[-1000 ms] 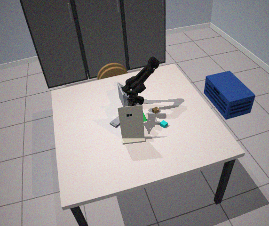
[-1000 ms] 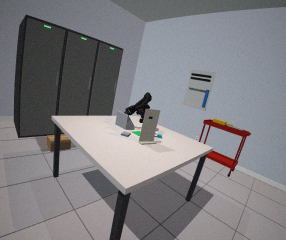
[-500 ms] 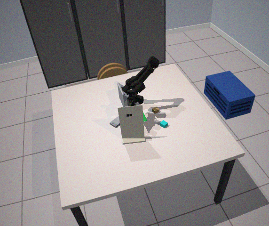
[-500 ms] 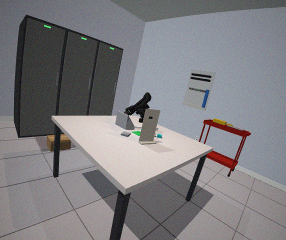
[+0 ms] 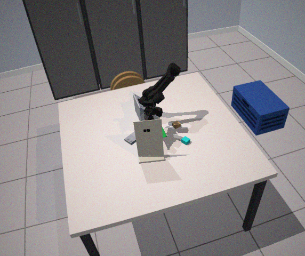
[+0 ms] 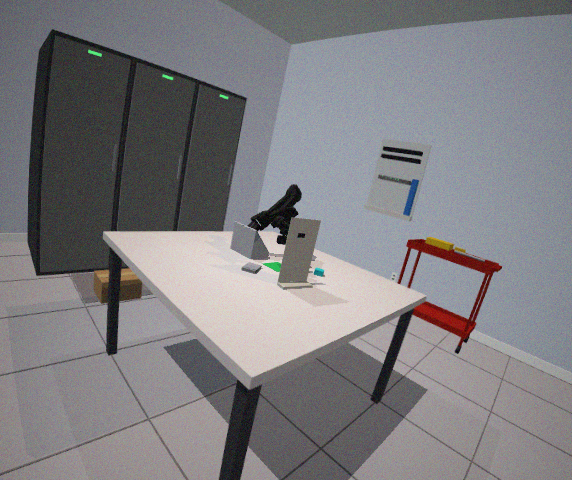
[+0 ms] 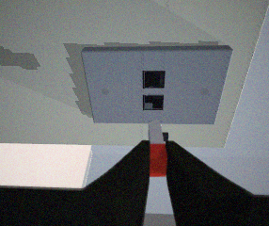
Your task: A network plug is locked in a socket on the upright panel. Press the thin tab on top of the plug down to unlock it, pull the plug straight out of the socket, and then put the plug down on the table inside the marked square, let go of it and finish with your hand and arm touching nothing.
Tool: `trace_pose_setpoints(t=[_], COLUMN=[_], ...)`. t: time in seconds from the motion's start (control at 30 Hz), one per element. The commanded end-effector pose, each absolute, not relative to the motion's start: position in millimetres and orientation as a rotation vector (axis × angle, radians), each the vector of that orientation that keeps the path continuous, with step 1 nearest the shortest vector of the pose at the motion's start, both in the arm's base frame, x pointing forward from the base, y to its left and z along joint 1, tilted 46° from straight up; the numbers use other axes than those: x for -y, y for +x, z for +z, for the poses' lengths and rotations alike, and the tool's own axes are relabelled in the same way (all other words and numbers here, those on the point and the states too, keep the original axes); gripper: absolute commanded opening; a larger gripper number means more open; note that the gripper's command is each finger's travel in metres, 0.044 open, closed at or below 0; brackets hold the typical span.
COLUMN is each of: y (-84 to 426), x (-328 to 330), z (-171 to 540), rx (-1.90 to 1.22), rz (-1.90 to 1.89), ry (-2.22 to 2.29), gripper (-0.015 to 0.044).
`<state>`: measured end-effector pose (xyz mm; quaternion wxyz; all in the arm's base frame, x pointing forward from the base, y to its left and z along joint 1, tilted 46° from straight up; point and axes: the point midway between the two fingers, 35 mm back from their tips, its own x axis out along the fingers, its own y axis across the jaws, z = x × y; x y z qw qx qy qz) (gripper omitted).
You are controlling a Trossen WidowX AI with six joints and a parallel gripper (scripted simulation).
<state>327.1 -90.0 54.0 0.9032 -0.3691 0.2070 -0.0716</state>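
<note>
The upright panel (image 5: 150, 144) (image 6: 295, 263) (image 7: 17, 104) stands on the table. Its grey socket plate (image 7: 118, 105) shows two openings, an upper one (image 7: 153, 79) and a lower one (image 7: 153, 103), with no plug in either. My gripper (image 7: 157, 148) is shut on the plug (image 7: 158, 162), which has a red part between the fingers and a grey front end pointing toward the panel. The plug appears clear of the openings, in front of the plate's lower edge. The green marked square (image 5: 163, 133) (image 6: 272, 266) lies on the table behind the panel, partly hidden in the top view. The fingertips are hidden in that view.
A flat grey box (image 5: 130, 138) (image 6: 251, 267) lies left of the panel. A teal block (image 5: 185, 140) (image 6: 319, 271) and a brown block (image 5: 176, 124) lie to its right. A grey slanted stand (image 5: 138, 108) (image 6: 246, 242) stands beside the arm.
</note>
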Motion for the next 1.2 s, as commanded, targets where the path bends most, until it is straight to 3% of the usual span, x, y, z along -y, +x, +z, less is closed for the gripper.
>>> trace_pose_setpoints(t=[0.0,0.9,1.17], y=[327,309,310], x=[95,125,94], z=[61,100,83], rx=[-0.421,-0.419,-0.475], rz=[-0.148,-0.145,-0.011], ry=[-0.766,-0.770,-0.703], gripper=[0.0000,0.0000,0.0000])
